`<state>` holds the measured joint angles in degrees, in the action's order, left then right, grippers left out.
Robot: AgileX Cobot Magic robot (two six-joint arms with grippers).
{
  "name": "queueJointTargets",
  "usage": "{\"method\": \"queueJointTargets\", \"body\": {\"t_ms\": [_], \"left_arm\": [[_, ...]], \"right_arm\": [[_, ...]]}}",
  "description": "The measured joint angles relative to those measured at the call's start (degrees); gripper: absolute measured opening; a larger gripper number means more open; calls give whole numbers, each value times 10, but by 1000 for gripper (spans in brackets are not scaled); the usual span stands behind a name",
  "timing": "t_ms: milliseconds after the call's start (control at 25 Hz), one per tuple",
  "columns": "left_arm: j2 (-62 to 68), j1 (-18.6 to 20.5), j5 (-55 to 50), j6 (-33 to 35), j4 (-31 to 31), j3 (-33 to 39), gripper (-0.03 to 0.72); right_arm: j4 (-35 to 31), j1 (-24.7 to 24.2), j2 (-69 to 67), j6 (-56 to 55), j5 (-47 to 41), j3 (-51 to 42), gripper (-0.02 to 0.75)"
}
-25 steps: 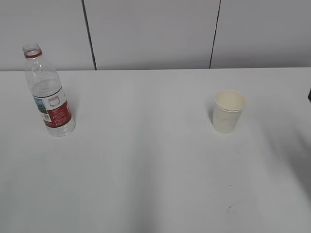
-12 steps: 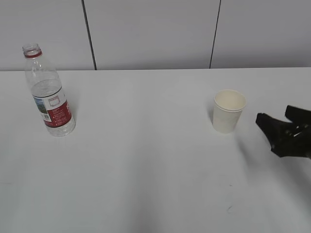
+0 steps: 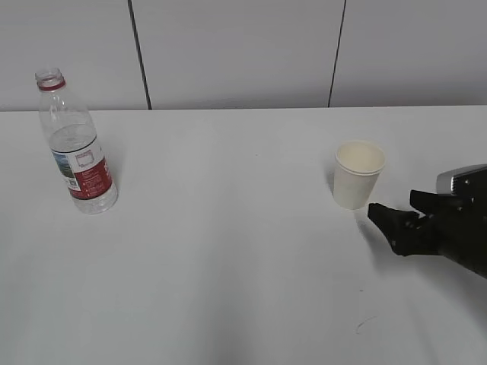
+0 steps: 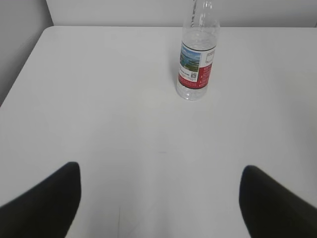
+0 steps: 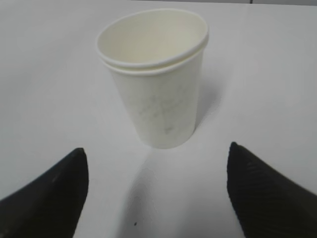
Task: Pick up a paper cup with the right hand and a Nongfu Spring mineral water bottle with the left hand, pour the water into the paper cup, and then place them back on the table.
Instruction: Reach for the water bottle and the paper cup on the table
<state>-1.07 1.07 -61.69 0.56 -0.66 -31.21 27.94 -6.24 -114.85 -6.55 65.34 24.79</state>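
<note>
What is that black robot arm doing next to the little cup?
The black right gripper sits low over the white table with its fingers spread open, just short of the small cream-white paper cup. It isn't touching the cup. Far to the left, the tall clear plastic water bottle with the red-and-white label stands upright with no cap. The left gripper is open too, well back from the bottle.
</note>
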Motion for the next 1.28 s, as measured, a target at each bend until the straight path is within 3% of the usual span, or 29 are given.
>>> {"method": "queueJointTargets", "body": {"t_ms": [640, 1280], "left_arm": [[0, 0, 0, 0, 0, 0, 582], [0, 0, 0, 0, 0, 0, 582]], "right_arm": [[46, 16, -65, 0, 4, 128, 652], [72, 16, -131, -19, 4, 200, 652]]}}
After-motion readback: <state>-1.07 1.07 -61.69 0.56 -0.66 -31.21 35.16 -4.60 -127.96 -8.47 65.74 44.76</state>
